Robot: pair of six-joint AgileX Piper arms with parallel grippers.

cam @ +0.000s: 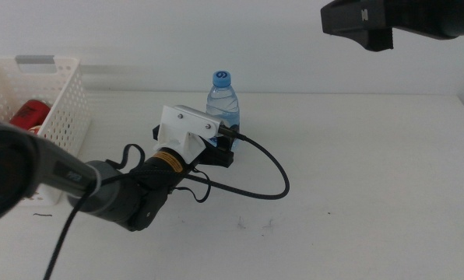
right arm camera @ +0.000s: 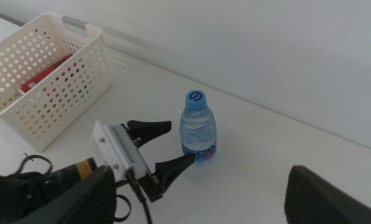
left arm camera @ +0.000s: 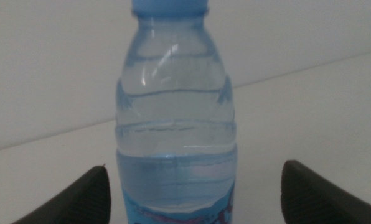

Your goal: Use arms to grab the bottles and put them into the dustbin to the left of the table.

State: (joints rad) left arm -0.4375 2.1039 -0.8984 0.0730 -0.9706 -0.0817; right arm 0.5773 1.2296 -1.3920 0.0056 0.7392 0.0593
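A small clear-blue water bottle [cam: 223, 99] with a blue cap stands upright on the white table [cam: 356, 171]. My left gripper [cam: 226, 146] is at its base, open. In the left wrist view the bottle [left arm camera: 176, 124] fills the gap between the two dark jaws of the left gripper [left arm camera: 195, 167]. The right wrist view shows the left gripper [right arm camera: 180, 140] with its jaw tips just at the bottle [right arm camera: 198, 130], not closed on it. The white dustbin [cam: 65, 101] stands at the left with a red can [cam: 29, 113] inside. My right gripper [right arm camera: 201, 177] hangs high above the table, open and empty.
The right arm [cam: 395, 19] is at the top right of the middle view, high over the table. A black cable [cam: 271, 167] loops from the left wrist onto the table to the right of the bottle. The dustbin [right arm camera: 79, 25] has a grey handle strip on its rim.
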